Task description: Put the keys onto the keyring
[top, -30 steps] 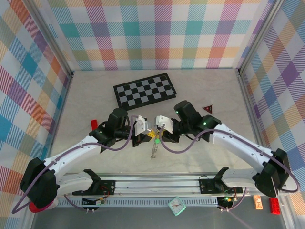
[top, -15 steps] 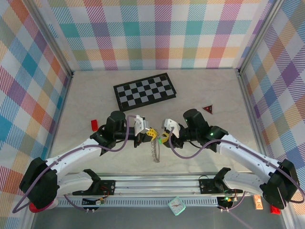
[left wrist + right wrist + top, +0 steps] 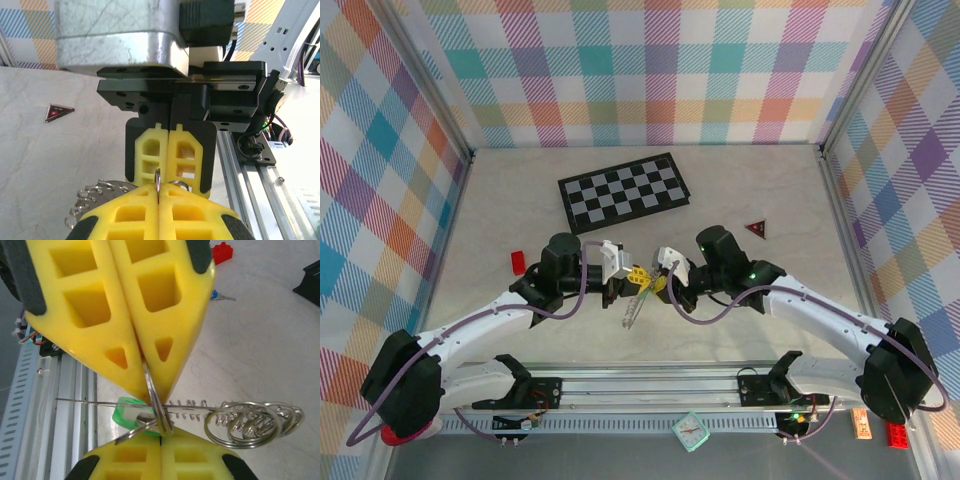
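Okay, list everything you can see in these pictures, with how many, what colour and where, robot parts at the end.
black-and-white chessboard: one, far middle of the pale table
dark red triangle: one, right of the board
small red block: one, left side
silver wire keyring: one, fringed with small silver loops, hanging between the end effectors
green-headed key: one, at the keyring
blue-headed key: one, on the table near the red block
small teal clock: one, front edge
red brick: one, front right corner
left end effector: yellow pads, shut on the keyring
right end effector: yellow pads, shut on the keyring
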You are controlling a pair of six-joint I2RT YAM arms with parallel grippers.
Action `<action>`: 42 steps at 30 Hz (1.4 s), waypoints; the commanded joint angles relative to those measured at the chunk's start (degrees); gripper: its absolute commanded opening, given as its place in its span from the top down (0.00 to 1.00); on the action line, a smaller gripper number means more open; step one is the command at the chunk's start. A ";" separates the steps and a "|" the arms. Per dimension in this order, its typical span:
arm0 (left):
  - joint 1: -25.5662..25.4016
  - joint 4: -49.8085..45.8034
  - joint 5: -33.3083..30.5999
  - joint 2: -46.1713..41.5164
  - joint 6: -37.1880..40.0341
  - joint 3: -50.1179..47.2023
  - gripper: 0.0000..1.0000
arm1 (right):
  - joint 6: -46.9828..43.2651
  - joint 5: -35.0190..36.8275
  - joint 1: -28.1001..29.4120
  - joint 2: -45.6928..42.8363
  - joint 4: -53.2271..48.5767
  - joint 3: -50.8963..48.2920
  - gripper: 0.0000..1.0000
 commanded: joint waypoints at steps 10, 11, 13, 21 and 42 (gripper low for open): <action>-0.54 4.06 0.71 -1.63 -0.02 -0.93 1.00 | -0.03 1.73 -0.38 -3.89 -0.13 0.18 0.80; -0.50 3.81 0.77 -1.69 0.18 -0.89 1.00 | -0.47 2.75 -0.68 -5.21 -0.76 -0.56 0.78; -0.52 3.41 0.83 -1.60 0.61 -0.86 1.00 | -1.73 4.69 -1.07 -7.75 -2.38 -1.44 0.74; -0.46 2.90 1.66 -1.12 2.13 -0.78 1.00 | -3.33 6.41 -1.11 -10.51 -4.50 -0.02 0.73; -0.54 2.21 2.91 -1.94 3.01 -0.86 1.00 | -0.02 -0.40 -1.11 -5.57 2.58 1.95 0.81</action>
